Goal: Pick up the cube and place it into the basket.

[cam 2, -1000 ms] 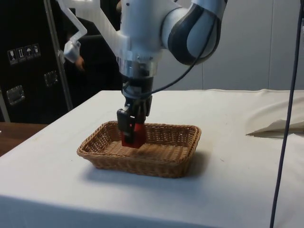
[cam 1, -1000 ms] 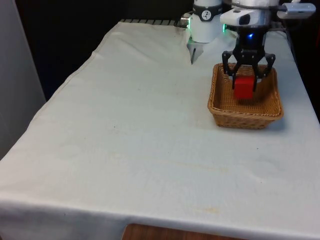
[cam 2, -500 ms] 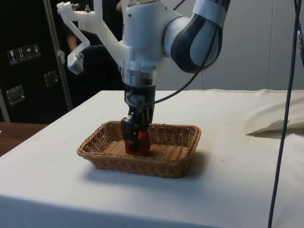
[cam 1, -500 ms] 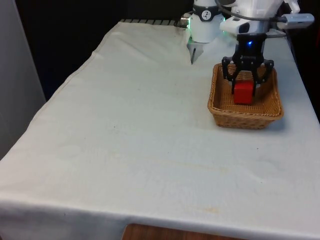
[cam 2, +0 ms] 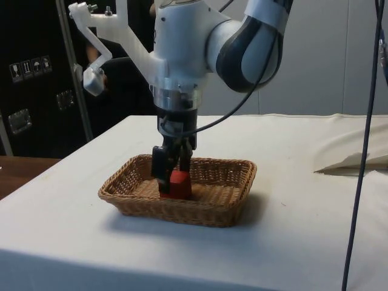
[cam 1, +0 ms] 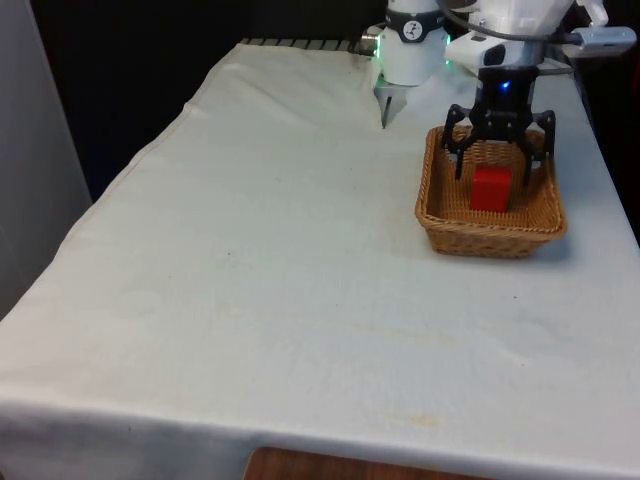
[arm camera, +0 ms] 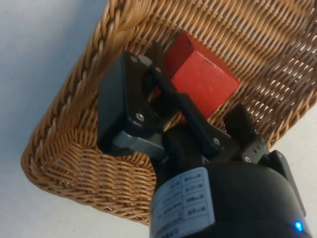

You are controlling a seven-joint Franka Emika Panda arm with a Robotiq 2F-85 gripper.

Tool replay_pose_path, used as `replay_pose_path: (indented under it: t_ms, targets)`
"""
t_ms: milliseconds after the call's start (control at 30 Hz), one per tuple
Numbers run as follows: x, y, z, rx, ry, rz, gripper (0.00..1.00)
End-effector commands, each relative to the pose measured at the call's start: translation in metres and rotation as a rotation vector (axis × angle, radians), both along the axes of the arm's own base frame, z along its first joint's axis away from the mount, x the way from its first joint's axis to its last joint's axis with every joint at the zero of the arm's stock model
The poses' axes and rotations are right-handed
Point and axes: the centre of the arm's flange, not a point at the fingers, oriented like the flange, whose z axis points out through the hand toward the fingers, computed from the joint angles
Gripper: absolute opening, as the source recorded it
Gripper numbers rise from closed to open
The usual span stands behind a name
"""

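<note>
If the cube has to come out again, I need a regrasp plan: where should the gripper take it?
Come from straight above and pinch the red cube on two opposite side faces. It sits flat inside the wicker basket, whose walls block side approaches.

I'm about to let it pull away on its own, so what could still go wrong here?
1. The open tool straddles the red cube low inside the basket; a tilted retreat could clip the cube and tip it.
2. In the side view its fingers sit below the rim, so sideways motion might drag the basket.
</note>
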Motion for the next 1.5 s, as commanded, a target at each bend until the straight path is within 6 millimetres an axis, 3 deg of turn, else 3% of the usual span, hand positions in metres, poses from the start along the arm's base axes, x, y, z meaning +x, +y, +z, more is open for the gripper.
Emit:
replay_pose_path:
  t_ms: [0,100,300,333,433,600,933,1467]
  targets:
    - [0.001,0.0,0.001,-0.004,-0.003,-0.005,1.0]
    - [0.001,0.0,0.001,-0.004,-0.002,-0.006,1.0]
    - [0.002,-0.002,0.022,-0.005,-0.022,-0.019,1.0]
    - [0.004,-0.002,0.018,-0.006,-0.023,-0.011,1.0]
    - [0.003,-0.003,0.036,-0.013,-0.034,-0.027,1.0]
    - [0.004,-0.006,0.049,-0.02,-0.044,-0.035,1.0]
    - [0.015,-0.025,0.076,-0.053,-0.064,-0.061,1.0]
    - [0.031,-0.061,0.102,-0.078,-0.1,-0.087,1.0]
